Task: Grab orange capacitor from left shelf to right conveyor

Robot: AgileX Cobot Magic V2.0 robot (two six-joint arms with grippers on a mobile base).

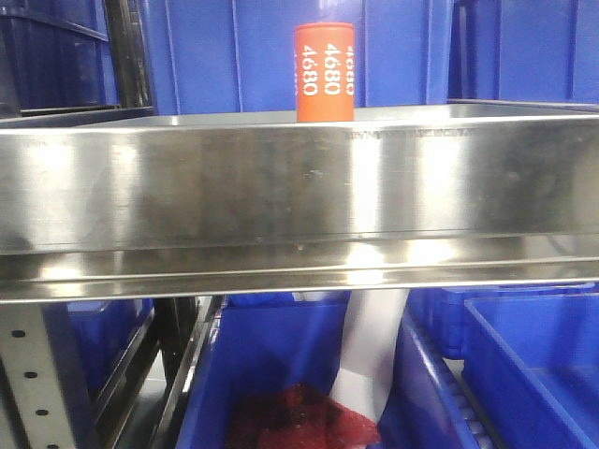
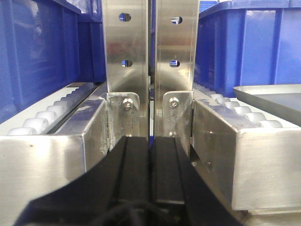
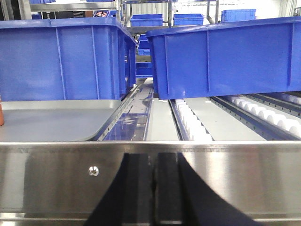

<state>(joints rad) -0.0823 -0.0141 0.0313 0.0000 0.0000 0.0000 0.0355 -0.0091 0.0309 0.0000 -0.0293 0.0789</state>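
The left shelf (image 1: 187,196) fills the front view with its broad steel lip, and blue bins (image 1: 234,56) stand behind it. The left gripper (image 2: 150,143) faces the perforated uprights (image 2: 127,61), fingers pressed together. The right gripper (image 3: 154,160), fingers likewise closed to a thin seam, sits low before the lip. The orange capacitor (image 1: 324,73) stands upright behind the lip, long axis vertical. An orange sliver at the far-left edge of the right wrist view, on a grey tray (image 3: 56,122), suggests it lies left of and beyond those fingers. Which arm is nearer I cannot tell. White "4680" repeats down its side; faint engraving on the lip is unreadable.
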